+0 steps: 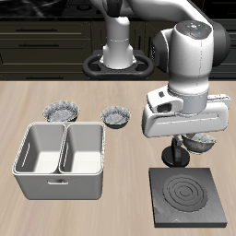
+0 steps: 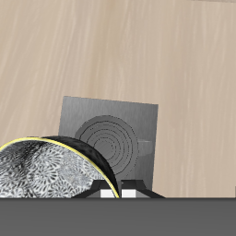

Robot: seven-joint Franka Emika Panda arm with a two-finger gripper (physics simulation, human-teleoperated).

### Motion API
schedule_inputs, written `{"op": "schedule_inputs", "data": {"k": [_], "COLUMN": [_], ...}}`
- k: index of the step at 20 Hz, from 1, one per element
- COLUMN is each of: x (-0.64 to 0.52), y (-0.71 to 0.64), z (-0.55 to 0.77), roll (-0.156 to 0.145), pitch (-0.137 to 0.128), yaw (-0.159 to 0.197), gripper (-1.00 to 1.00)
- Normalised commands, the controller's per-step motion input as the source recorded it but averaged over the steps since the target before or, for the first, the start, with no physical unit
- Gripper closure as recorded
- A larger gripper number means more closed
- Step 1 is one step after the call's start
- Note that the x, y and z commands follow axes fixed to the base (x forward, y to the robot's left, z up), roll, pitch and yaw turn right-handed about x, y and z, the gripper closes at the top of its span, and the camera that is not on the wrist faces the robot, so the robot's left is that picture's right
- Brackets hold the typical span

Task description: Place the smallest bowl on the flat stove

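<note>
The smallest bowl, a tiny silvery-grey dish with a ruffled fluted rim, hangs in the air under the white arm's gripper, above the back edge of the flat stove, a dark-grey square plate with spiral burner rings. The claw seems clamped on the bowl's rim, though its fingers are mostly hidden. Farther along the wooden table stand two wider fluted bowls and a two-compartment grey box.

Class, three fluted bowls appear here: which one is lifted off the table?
The bowl held in the gripper, above the stove. The other two rest on the table near the box.
</note>
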Motion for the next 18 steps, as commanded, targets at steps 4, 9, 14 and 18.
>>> {"op": "schedule_inputs", "data": {"k": [4,9,14,18], "x": [0.06,0.08,0.07,0.1], "y": [0.03,0.0,-0.05,0.0], "z": [-0.36,-0.26,-0.17,-0.28], "roll": [0.004,0.002,-0.008,-0.009], "pitch": [0.033,0.029,0.012,0.02], "yaw": [0.013,0.008,0.019,0.022], "gripper": [1.0,1.0,1.0,1.0]}}
